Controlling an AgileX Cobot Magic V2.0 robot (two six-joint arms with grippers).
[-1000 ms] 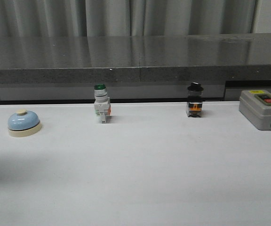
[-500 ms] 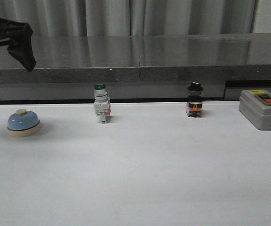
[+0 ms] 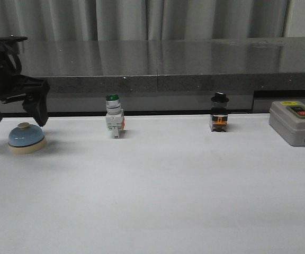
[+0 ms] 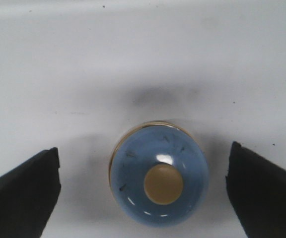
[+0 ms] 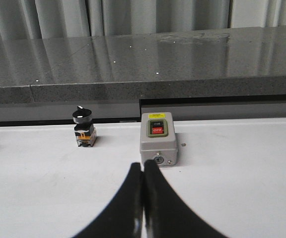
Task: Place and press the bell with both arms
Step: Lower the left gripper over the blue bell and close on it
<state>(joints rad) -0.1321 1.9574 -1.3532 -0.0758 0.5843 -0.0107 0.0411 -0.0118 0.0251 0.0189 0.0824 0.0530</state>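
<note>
Bell [image 4: 158,180] on desk [image 3: 168,190], centred between left gripper [image 3: 16,114] fingers [image 4: 21,191], directly below them. Fingers wide apart, clear of the dome both sides. Right fingers [image 5: 155,203] pressed together, empty, well apart from bell. Left arm nearer.

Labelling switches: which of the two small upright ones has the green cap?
The left switch, white-bodied with a green cap; the right switch has a black cap.
</note>
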